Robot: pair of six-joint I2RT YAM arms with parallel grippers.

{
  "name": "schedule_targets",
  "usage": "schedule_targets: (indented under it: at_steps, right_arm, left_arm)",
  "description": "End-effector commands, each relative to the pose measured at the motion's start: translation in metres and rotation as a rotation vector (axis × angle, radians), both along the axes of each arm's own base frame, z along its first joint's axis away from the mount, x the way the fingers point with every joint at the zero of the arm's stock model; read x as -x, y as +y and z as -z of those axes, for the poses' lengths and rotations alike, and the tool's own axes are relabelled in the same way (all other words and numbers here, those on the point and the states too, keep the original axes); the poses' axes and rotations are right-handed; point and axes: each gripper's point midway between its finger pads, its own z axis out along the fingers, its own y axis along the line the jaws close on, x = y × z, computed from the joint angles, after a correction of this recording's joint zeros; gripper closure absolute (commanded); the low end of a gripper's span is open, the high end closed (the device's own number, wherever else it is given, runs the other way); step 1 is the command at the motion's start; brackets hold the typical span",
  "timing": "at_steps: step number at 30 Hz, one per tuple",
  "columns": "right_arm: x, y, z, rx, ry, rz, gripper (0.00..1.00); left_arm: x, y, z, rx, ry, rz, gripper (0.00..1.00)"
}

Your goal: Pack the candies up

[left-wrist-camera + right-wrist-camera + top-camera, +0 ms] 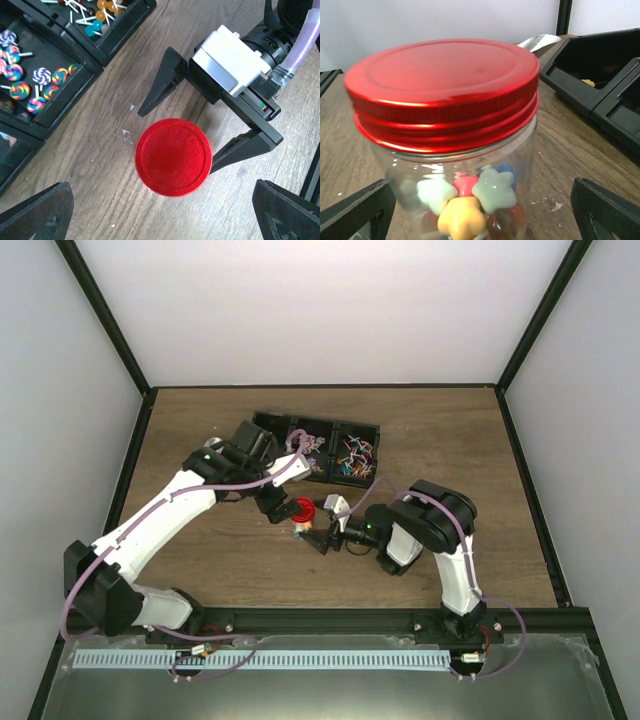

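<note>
A clear jar [455, 195] with a red screw lid [442, 90] stands on the wooden table and holds star-shaped candies [495, 190]. More candies [37, 85], swirl lollipops, lie in a black tray [322, 427] behind it. My right gripper [480, 215] is open, one finger on each side of the jar's lower body. My left gripper [160, 220] hangs open above the table, pointed down at the red lid [173, 156], nothing between its fingers. From above, the right gripper's fingers [160, 87] straddle the jar [300, 525].
The black tray has three compartments [55, 75], two with lollipops. A silvery scoop [540, 41] pokes up behind the jar. Both arms meet at the table's middle [330, 520]. White walls and a black frame enclose the table.
</note>
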Motion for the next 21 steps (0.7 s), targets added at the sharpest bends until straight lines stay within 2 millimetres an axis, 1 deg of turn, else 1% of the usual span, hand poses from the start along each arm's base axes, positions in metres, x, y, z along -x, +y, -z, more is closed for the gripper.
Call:
schedule_targets:
  at_steps: [1, 4, 9, 13, 15, 18, 21]
  right_arm:
    - [-0.008, 0.007, -0.010, -0.034, -0.108, 0.014, 0.04]
    - [-0.008, 0.007, -0.005, -0.031, -0.121, 0.014, 0.08]
    - [-0.009, 0.010, 0.006, -0.023, -0.128, 0.001, 0.16]
    - [-0.011, 0.011, 0.008, -0.028, -0.127, 0.010, 0.20]
    - [-0.012, 0.011, 0.009, -0.030, -0.127, 0.017, 0.20]
    - [-0.013, 0.013, 0.006, -0.043, -0.139, 0.013, 0.11]
    - [-0.017, 0.018, 0.000, -0.065, -0.149, 0.016, 0.09]
  left_arm:
    - [-0.001, -0.003, 0.008, 0.004, 0.056, -0.030, 0.00]
    - [-0.004, -0.002, 0.011, 0.011, 0.067, -0.040, 0.00]
    - [-0.003, -0.001, 0.026, -0.009, 0.108, -0.049, 0.01]
    - [-0.013, 0.005, 0.033, -0.051, 0.081, -0.083, 0.00]
    - [-0.018, 0.008, 0.038, -0.084, 0.080, -0.101, 0.00]
    - [-0.020, 0.006, 0.043, -0.105, 0.119, -0.108, 0.00]
    - [-0.021, 0.004, 0.043, -0.096, 0.126, -0.109, 0.00]
